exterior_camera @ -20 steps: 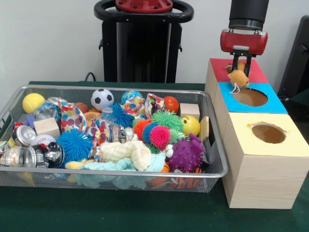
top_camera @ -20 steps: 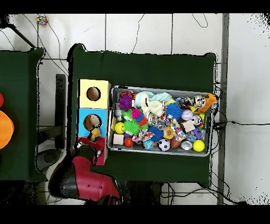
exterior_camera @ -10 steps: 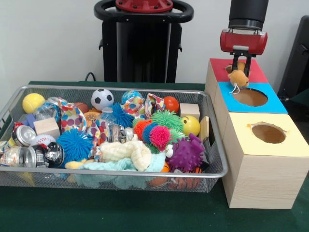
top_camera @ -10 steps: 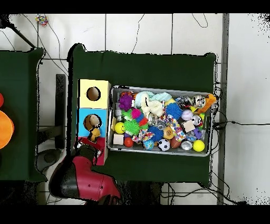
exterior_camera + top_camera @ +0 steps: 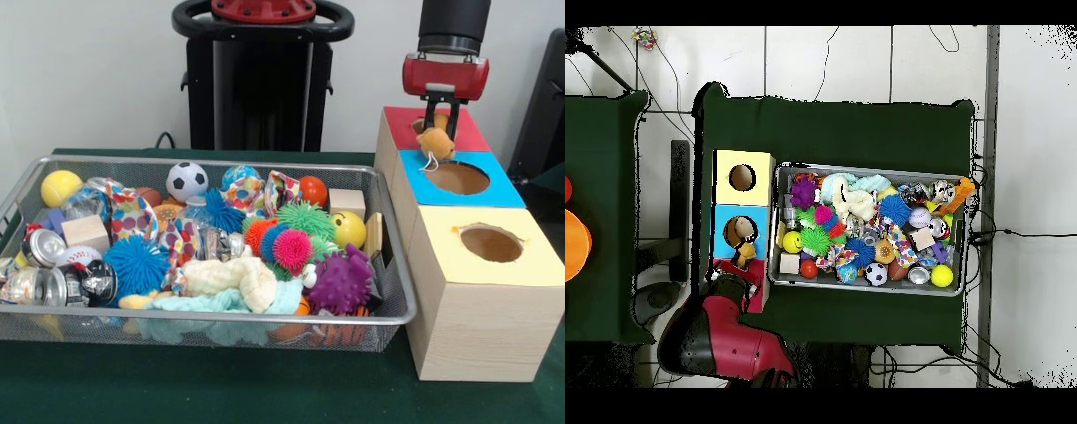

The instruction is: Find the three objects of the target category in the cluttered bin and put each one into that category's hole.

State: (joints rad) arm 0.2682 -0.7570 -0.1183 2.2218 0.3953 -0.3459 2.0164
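Note:
The wire mesh bin [image 5: 221, 162] is full of balls, cans, blocks and cloths; it also shows in the overhead view [image 5: 865, 167]. My gripper [image 5: 440, 124] hangs over the red-surround box [image 5: 470, 134] at the far right and is shut on a tan-brown teddy bear [image 5: 435, 143]. The bear dangles over the seam between the red and blue surrounds. The red hole [image 5: 418, 125] is mostly hidden behind the bear. In the overhead view the bear [image 5: 744, 251] shows beside my gripper [image 5: 737, 272]. A pale yellow soft piece [image 5: 139, 300] lies partly buried at the bin's front left.
A blue-surround hole [image 5: 456, 178] and a yellow-surround hole [image 5: 491, 243] sit in the same row of wooden boxes, right of the bin. Spiky rubber balls [image 5: 341, 281], a soccer ball [image 5: 186, 180] and knitted cloths [image 5: 231, 276] fill the bin. The robot's pedestal [image 5: 262, 79] stands behind.

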